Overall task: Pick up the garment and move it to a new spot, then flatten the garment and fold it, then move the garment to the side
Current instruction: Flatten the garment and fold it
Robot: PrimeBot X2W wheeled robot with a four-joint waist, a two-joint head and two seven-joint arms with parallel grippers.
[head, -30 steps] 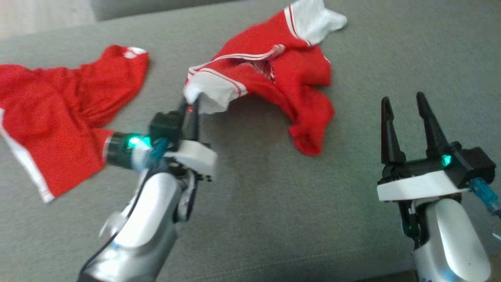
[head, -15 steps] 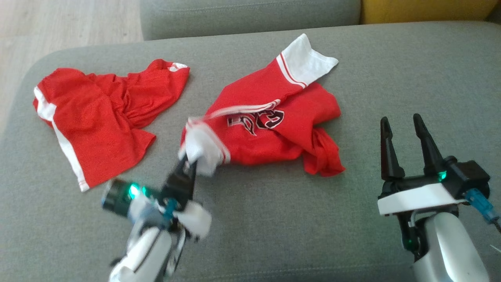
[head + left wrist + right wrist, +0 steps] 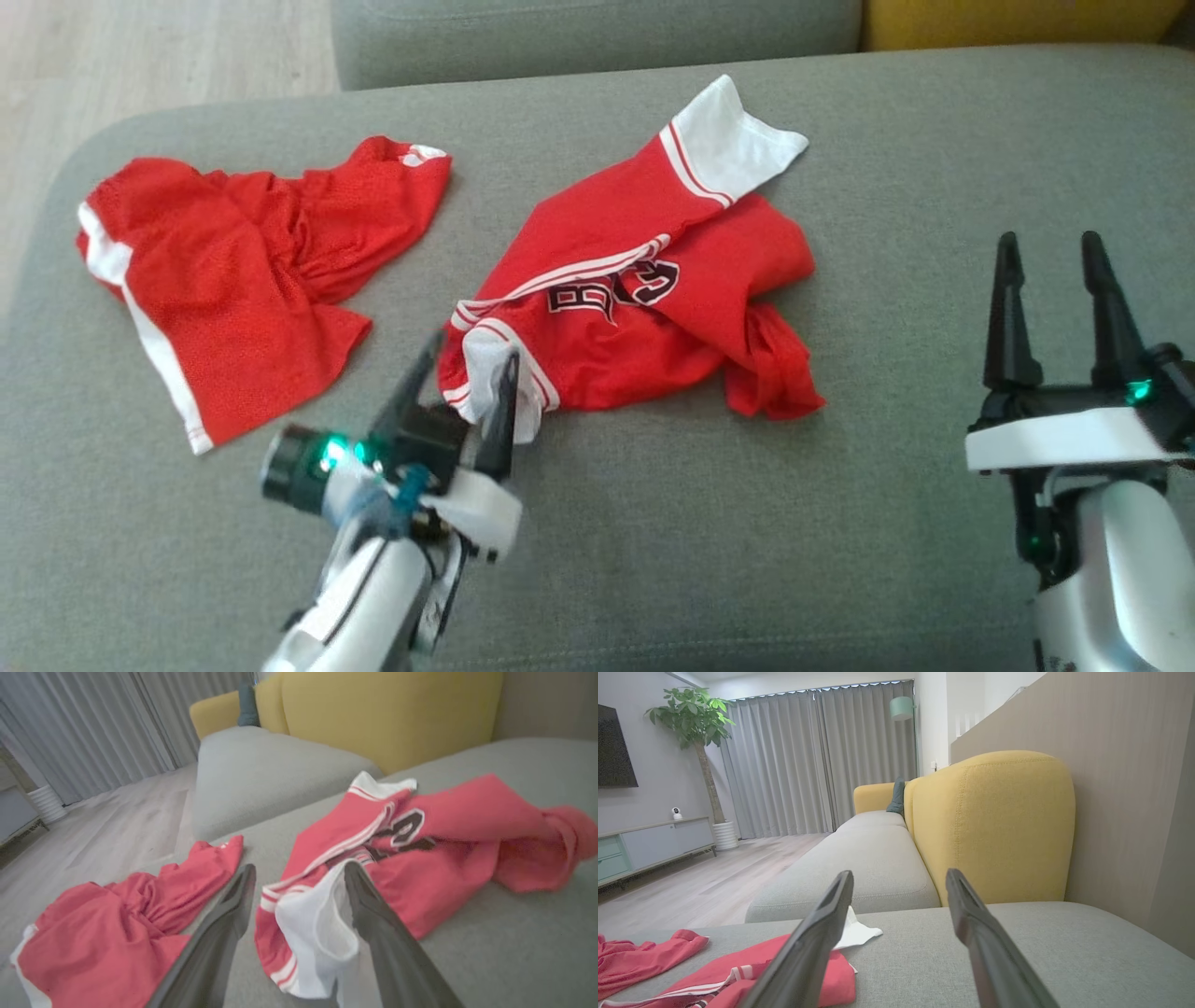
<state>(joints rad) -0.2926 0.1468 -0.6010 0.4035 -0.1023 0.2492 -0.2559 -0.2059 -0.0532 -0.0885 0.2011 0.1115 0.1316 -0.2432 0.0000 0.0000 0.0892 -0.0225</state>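
A crumpled red jersey (image 3: 644, 308) lies mid-cushion on a grey sofa seat (image 3: 653, 560), lettering up, one white-cuffed sleeve pointing away from the robot. The left pincer (image 3: 473, 347) stands wide at the jersey's near-left corner, with the other white sleeve cuff (image 3: 485, 373) lying loose between its fingers. The right pincer (image 3: 1047, 238), equally wide and empty, hovers well apart from the jersey on its right side.

The likeliest trouble is a snag. In the left wrist view the cuff seems to drape against one finger, so an arm that pulls straight back could drag the sleeve and undo the placement. The body of the jersey is doubled over itself and its near-right corner is bunched into a knot of cloth, so a fold attempted before a thorough flattening would probably lock in the creases. Red shorts (image 3: 233, 271) lie near the jersey's left side and could be caught by a wide sweep.

The jersey's lettering is partly folded under and unreadable. Its hem and far layers are tucked out of sight. Whether the cuff touches the finger or merely sits beside it cannot be told. The left wrist view is soft with blur.
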